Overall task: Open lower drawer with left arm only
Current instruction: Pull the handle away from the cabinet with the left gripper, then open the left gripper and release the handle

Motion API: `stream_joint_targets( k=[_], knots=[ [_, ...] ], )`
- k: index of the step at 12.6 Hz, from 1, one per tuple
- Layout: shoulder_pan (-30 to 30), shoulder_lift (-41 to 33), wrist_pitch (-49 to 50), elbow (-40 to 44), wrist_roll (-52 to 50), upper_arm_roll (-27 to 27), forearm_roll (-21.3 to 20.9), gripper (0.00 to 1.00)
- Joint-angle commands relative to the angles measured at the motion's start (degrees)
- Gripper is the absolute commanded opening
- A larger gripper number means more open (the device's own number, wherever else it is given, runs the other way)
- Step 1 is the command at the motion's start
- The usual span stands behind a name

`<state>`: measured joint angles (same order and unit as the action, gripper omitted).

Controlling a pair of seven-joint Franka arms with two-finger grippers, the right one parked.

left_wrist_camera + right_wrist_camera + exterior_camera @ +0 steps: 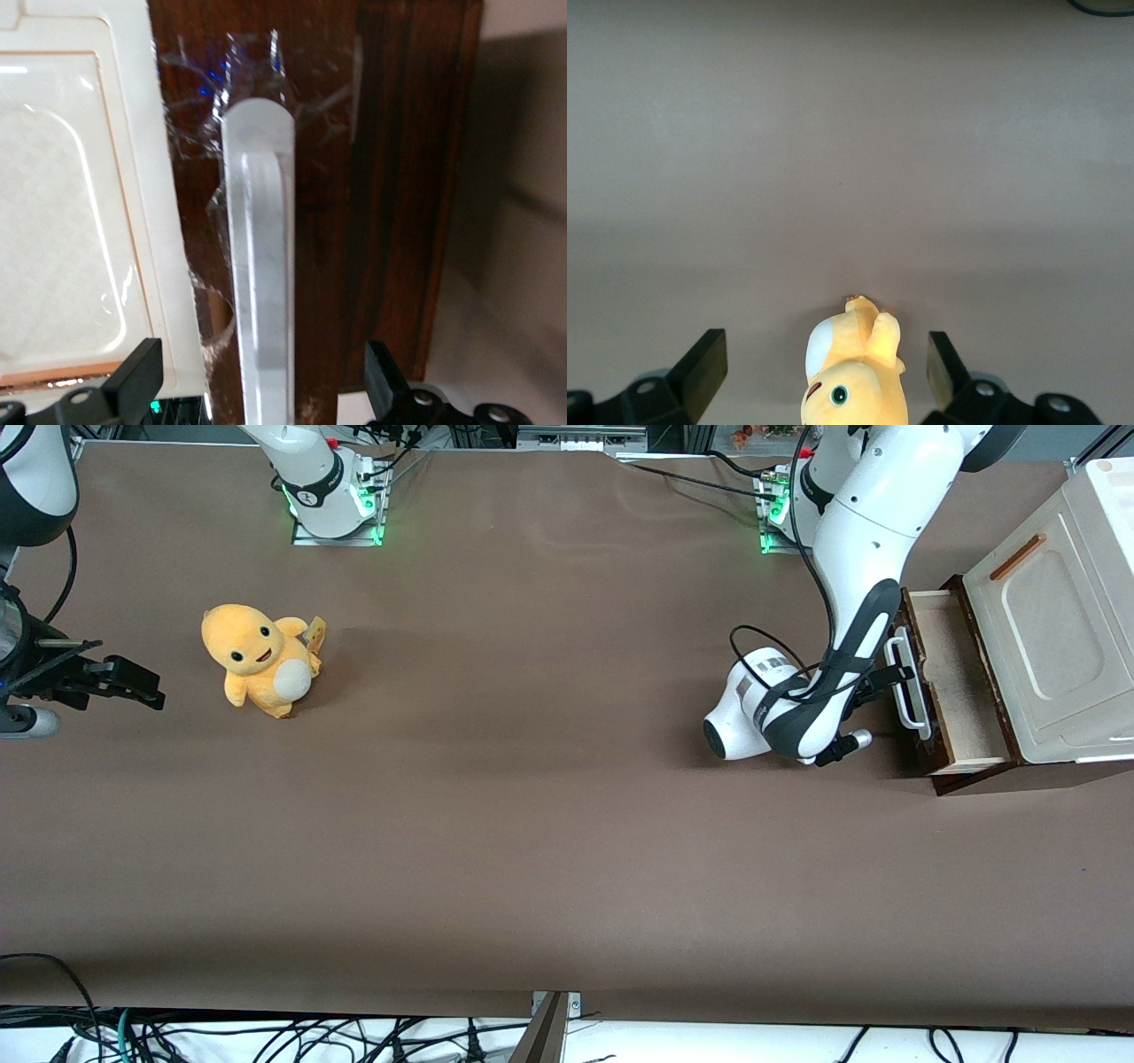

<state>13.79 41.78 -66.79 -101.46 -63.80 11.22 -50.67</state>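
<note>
The left arm point(850, 646) has its end effector point(266, 390) spread astride the white handle point(259, 266), letting go of the lower drawer point(952, 682), already pulled out.

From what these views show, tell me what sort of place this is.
Probably a robotics lab test bench, not a home. Two arm bases are bolted to a brown-covered table, loose cables run along its edge, and the only furniture is a small cabinet whose lower drawer stands pulled out, the left arm's gripper, open, straddling its white handle.

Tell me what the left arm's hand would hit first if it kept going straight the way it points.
Most likely the white bar handle of the lower drawer; the open hand already straddles it, the dark front just past it.
</note>
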Motion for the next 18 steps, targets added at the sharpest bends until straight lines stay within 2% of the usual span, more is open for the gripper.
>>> stream_joint_targets(
  k=[1,4,8,18],
  knots=[
    [0.3,0.2,1.1,8.1,5.7,-0.1,5.8,1.00],
    [0.1,-0.3,1.8,13.5,13.3,-0.1,9.7,1.00],
    [0.5,-1.0,4.4,19.1,17.8,-0.1,13.1,1.00],
    [0.2,-0.7,6.3,29.6,22.5,1.0,14.5,1.00]
  ],
)
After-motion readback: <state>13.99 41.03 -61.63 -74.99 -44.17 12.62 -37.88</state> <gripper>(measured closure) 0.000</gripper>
